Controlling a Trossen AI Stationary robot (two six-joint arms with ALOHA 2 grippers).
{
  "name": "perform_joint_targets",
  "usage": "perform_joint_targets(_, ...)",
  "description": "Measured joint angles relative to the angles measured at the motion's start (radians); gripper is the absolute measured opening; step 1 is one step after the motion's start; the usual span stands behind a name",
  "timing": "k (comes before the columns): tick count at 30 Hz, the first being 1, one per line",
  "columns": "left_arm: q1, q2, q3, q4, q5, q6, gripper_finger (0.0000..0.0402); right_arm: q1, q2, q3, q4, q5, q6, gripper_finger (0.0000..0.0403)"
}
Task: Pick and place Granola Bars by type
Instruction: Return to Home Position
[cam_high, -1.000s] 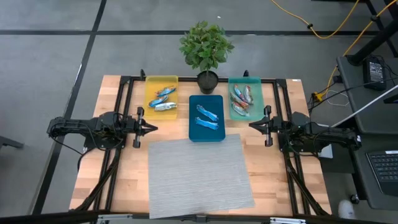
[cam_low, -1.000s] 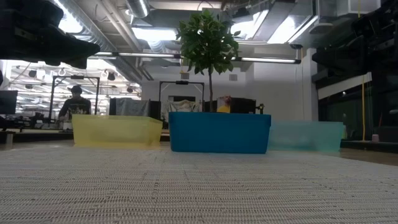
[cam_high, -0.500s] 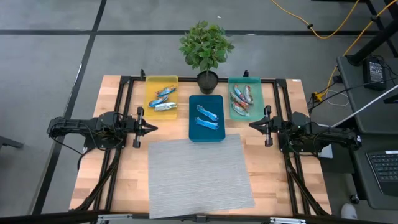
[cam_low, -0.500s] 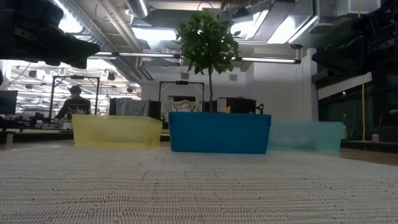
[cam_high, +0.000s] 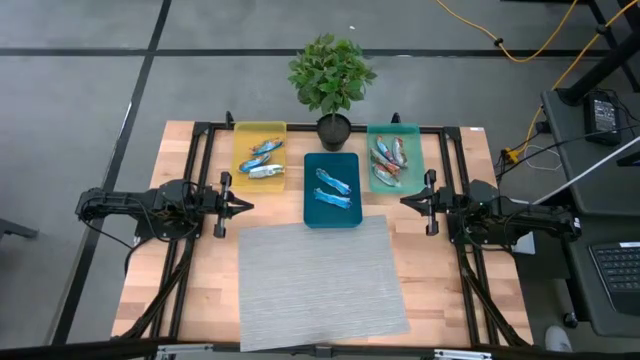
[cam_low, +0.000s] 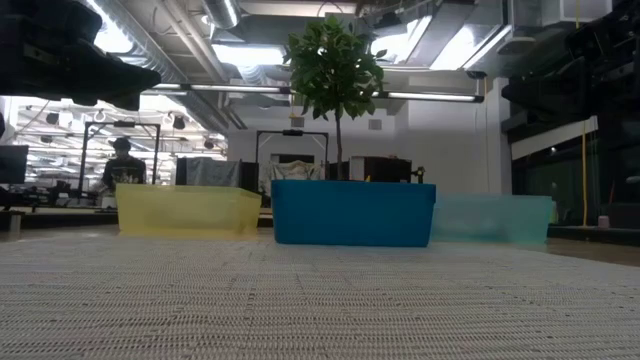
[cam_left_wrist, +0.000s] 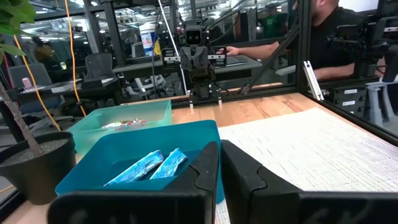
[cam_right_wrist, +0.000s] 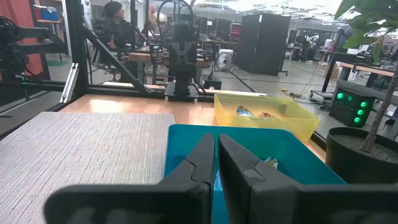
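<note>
Left fingers and right fingers I hold closed, empty, at opposite sides of the bench; Granola Bars lie in three trays.

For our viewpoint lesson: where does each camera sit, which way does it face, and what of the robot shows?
High: above the table, looking straight down; both arms, left gripper and right gripper shut.
Low: at mat level, facing the yellow tray, blue tray and teal tray; a dark arm part overhead.
Left wrist: faces the right arm across the blue tray; own fingers.
Right wrist: faces the left arm across the same tray; own fingers.
Shared: both wrist views see the blue tray.
</note>
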Motion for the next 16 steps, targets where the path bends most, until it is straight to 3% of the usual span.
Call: perform_joint_targets(16,0.0,0.0,0.0,0.0,0.0,0.0,0.0011,0.0,0.0,0.0,0.0,0.0,0.0,0.0024)
